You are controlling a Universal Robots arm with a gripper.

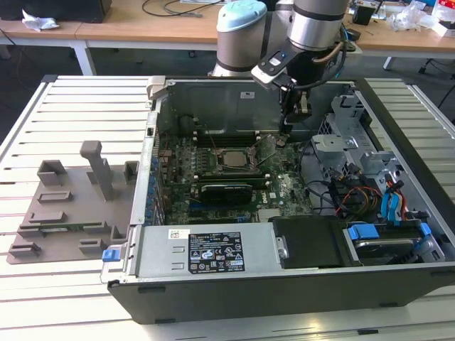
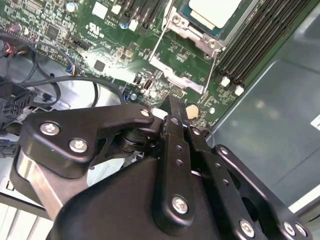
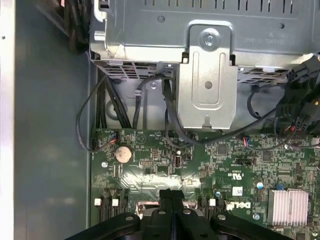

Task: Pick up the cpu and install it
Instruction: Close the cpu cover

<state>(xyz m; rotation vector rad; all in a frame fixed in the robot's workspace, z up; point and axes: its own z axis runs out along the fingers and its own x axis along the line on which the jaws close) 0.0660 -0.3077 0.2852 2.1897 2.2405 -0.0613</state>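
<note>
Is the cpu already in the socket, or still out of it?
In. The cpu lies flat inside the socket frame on the motherboard; the shut gripper holds nothing.

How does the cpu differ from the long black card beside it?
The cpu is small, square and pale silvery; the black card is long, narrow and dark. The cpu lies in the socket frame; the card lies outside it. Both sit on the green motherboard.

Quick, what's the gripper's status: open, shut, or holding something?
Gripper: shut, fingers pressed together, nothing visible between them. The cpu lies on the motherboard, apart from the gripper.
</note>
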